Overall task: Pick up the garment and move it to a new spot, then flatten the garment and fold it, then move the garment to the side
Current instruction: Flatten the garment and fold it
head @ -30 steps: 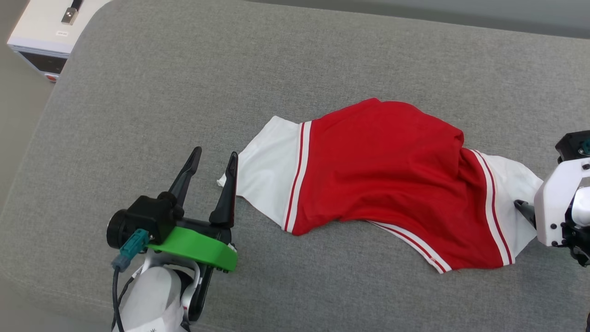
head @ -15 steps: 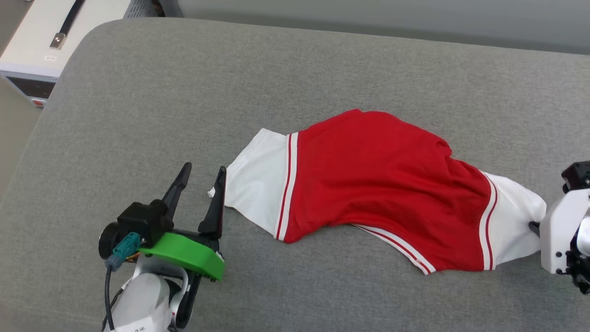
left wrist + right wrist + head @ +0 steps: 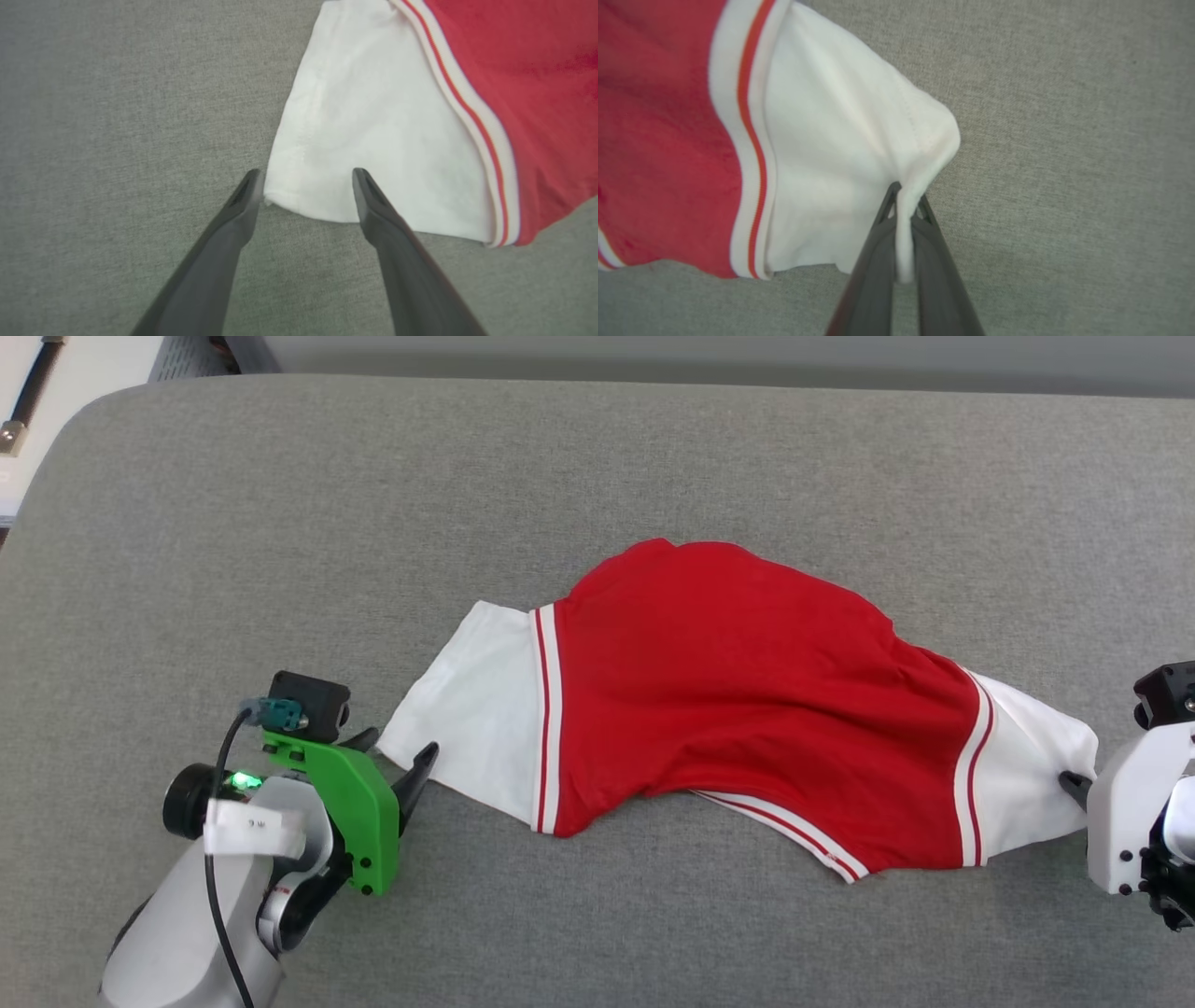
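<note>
**Jaws spread on the left, jaws pinched on the right: one sleeve caught, one to go.**

The left gripper (image 3: 306, 173) has tipped down toward the grey cushion (image 3: 373, 523). Its jaws stand wide apart around the corner of the left sleeve (image 3: 373, 116) and have not closed on it. The shirt (image 3: 747, 709) lies plain side up across the middle of the cushion, red body rumpled, white sleeves pointing outward. A second ago the right gripper (image 3: 906, 196) was open. Now its jaws are pressed together on a fold of the right sleeve (image 3: 840, 140) at the hem. The right side seems secured, so the left jaws probably need to close before the shirt can be lifted or pulled flat.
</note>
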Tool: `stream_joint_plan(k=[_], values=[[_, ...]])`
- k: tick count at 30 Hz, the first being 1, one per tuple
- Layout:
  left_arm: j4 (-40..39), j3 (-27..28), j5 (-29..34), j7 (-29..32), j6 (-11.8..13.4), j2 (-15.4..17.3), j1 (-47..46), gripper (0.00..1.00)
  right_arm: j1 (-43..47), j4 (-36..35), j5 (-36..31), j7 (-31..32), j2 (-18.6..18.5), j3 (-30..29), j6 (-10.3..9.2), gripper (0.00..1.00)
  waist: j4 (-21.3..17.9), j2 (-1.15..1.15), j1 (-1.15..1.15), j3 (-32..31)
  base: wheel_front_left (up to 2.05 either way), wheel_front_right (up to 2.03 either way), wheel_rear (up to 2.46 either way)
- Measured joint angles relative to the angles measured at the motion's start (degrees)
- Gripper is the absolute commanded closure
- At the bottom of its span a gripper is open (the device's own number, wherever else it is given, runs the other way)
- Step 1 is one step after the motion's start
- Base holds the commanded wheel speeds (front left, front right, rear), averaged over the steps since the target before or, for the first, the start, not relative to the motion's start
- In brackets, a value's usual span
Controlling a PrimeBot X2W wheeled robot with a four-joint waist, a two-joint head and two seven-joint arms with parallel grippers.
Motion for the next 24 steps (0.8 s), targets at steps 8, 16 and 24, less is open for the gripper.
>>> stream_joint_plan(k=[8, 16, 24], values=[[-1.49, -1.01, -0.90, 11.34, 2.18, 3.30, -3.07, 0.00, -0.91, -1.36, 0.00, -0.27, 0.33, 1.15, 0.00, 1.00, -2.07, 0.00, 0.00, 2.16, 0.00, 0.00, 0.00], [-1.79, -3.19, -1.58, 17.97, 2.22, 4.55, -3.76, 0.00, -1.56, -1.76, 0.09, -0.51, 0.30, 1.65, 0.00, 1.00, -3.39, 0.00, 0.00, 3.66, 0.00, 0.00, 0.00], [-2.10, -4.86, -5.00, 23.71, 1.44, 4.26, -4.98, 1.00, -1.98, -1.55, 0.09, -0.99, 0.03, 2.48, 0.00, 1.00, -3.40, 0.00, 0.00, 3.65, 0.00, 0.00, 0.00]])
